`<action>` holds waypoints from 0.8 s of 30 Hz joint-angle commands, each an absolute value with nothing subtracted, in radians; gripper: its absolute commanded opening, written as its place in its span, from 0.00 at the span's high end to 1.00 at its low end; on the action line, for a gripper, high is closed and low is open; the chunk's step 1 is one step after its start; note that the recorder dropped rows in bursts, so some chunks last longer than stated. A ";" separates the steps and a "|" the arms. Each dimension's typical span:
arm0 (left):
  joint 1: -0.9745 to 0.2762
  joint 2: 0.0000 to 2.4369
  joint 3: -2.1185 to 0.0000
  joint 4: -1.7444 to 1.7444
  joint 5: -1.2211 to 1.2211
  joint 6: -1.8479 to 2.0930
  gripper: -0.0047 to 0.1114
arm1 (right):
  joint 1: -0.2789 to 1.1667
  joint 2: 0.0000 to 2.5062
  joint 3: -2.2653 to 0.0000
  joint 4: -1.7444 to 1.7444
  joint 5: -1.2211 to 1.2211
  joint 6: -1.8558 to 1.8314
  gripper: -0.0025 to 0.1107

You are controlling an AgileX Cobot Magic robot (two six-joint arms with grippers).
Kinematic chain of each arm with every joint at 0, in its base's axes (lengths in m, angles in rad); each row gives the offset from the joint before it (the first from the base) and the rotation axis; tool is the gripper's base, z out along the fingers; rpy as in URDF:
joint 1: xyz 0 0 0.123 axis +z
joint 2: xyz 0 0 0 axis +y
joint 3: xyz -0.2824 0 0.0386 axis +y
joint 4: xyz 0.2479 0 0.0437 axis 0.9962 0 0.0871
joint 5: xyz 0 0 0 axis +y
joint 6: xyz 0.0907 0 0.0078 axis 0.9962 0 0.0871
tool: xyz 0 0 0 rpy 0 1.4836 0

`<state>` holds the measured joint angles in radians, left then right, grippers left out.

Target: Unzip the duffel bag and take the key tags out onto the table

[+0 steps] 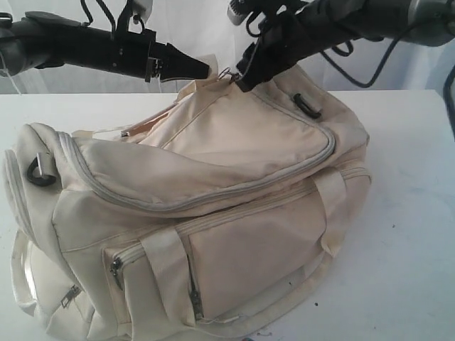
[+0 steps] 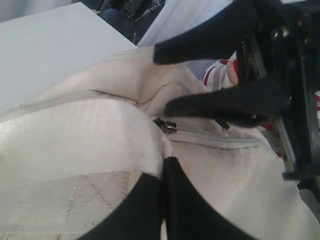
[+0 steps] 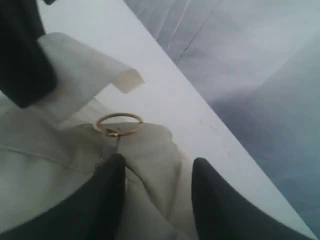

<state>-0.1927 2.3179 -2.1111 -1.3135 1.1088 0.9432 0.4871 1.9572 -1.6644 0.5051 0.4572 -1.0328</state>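
Observation:
The cream-white duffel bag (image 1: 213,185) lies zipped shut on the white table (image 1: 405,234). At the bag's far top, my left gripper (image 1: 205,69) is shut on a strip of its webbing (image 3: 85,70); its fingertips (image 2: 164,167) press together against the fabric. My right gripper (image 1: 242,77) is open, with one finger (image 3: 112,172) on each side of a fold of bag fabric. The metal ring of the zipper pull (image 3: 118,124) lies just beyond its tips, and the slider (image 2: 165,125) shows between the two grippers. The key tags are hidden.
Black strap rings sit at the bag's left end (image 1: 41,170) and on its top right (image 1: 307,105). A front pocket with zippers (image 1: 192,291) faces the camera. Arm cables (image 1: 370,64) hang over the back edge. The bag's left end overhangs the front left of the view.

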 commanded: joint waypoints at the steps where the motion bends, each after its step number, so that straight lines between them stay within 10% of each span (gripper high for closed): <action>1: -0.195 2.280 -2.117 -1.448 1.221 0.943 0.96 | 0.512 1.994 -1.666 0.564 0.374 -1.056 0.61; 24: -0.195 2.280 -2.117 -1.486 1.221 0.995 0.96 | 0.527 1.982 -1.704 0.580 0.487 -1.090 0.56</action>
<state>-0.1884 2.3179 -2.1111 -1.3439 1.1125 0.9944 0.5277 1.9642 -1.7008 0.5776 0.4682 -1.0658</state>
